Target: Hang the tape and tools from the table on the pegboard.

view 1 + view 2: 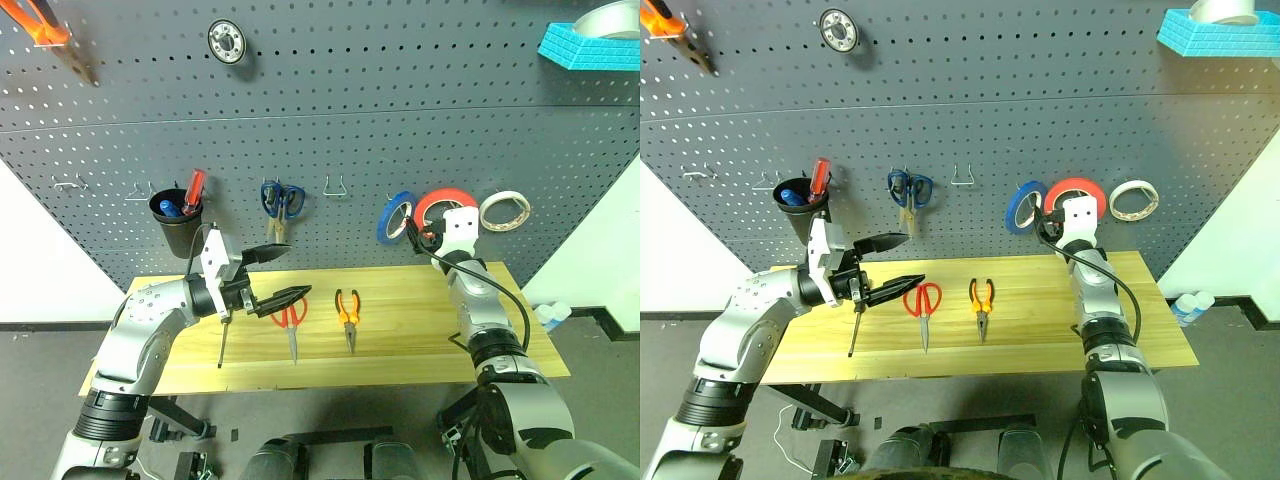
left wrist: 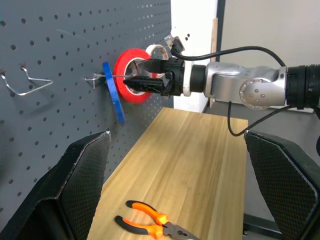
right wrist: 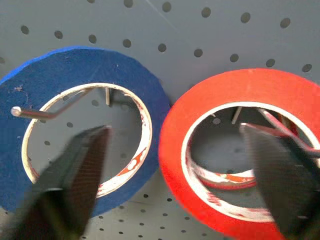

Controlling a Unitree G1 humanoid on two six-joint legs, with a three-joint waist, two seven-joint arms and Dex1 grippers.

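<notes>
My right gripper is spread open around the red tape, which hangs on a pegboard hook. Left gripper is open too, empty, above the table where scissors, pliers and screwdriver lie.

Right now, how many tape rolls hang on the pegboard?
3, side by side on the pegboard at right: the blue roll, the red tape at the right gripper, and a whitish roll. None looks hidden.
</notes>
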